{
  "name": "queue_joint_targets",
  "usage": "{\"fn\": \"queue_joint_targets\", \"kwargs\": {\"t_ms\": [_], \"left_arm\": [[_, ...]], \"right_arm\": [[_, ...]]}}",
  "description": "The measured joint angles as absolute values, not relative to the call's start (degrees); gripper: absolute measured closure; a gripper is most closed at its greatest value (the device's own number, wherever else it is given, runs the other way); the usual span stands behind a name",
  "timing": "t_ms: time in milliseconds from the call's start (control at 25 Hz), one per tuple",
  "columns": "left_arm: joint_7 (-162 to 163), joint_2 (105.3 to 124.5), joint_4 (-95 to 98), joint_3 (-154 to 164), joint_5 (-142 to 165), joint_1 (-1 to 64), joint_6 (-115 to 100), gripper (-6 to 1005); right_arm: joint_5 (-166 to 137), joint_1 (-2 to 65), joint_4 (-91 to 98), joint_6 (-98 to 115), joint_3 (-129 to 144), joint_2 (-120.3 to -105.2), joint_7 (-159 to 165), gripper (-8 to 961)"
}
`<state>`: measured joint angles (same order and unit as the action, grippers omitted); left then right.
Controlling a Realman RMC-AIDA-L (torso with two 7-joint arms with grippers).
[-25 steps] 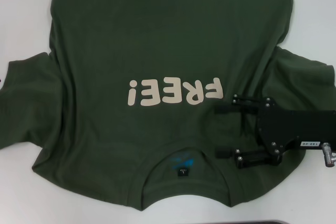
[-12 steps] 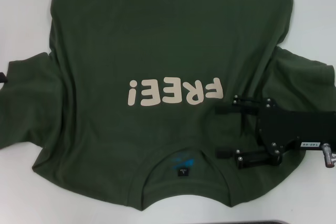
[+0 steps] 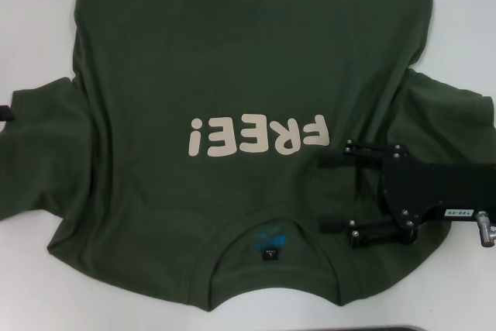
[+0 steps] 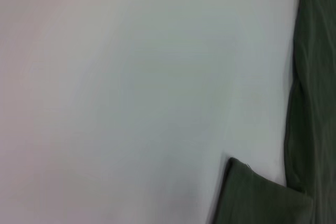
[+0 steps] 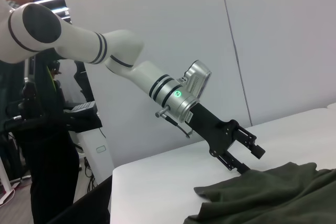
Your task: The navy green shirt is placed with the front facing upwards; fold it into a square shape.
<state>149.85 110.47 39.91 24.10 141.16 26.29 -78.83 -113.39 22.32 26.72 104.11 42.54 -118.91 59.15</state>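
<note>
The navy green shirt (image 3: 232,60) lies flat and front up on the white table (image 3: 31,21), its cream "FREE!" lettering (image 3: 258,136) and collar (image 3: 271,247) nearest me. My right gripper (image 3: 325,193) hovers open over the shirt's shoulder, just right of the collar, holding nothing. My left gripper (image 5: 251,160) is open at the edge of the left sleeve (image 3: 39,153), one finger close to the cloth. In the head view only a dark tip (image 3: 5,112) of it shows at the left edge. The left wrist view shows the sleeve's hem corner (image 4: 262,198).
White table surface surrounds the shirt on the left (image 4: 131,93) and right (image 3: 465,29). The right sleeve (image 3: 453,125) lies flat, partly under my right gripper. A person (image 5: 31,129) and equipment stand beyond the table's far side in the right wrist view.
The left gripper's tip has edged into the head view at the left sleeve. The right gripper and the shirt have stayed put.
</note>
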Motion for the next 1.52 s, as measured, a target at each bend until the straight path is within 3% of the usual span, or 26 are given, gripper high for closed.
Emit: {"fn": "queue_joint_targets", "kwargs": {"t_ms": [1520], "left_arm": [[149.85, 111.09, 39.33, 26.17, 140.99, 28.63, -82.05, 257]], "right_arm": [[-113.38, 22.25, 26.72, 104.01, 42.45, -118.82, 59.01, 34]]}}
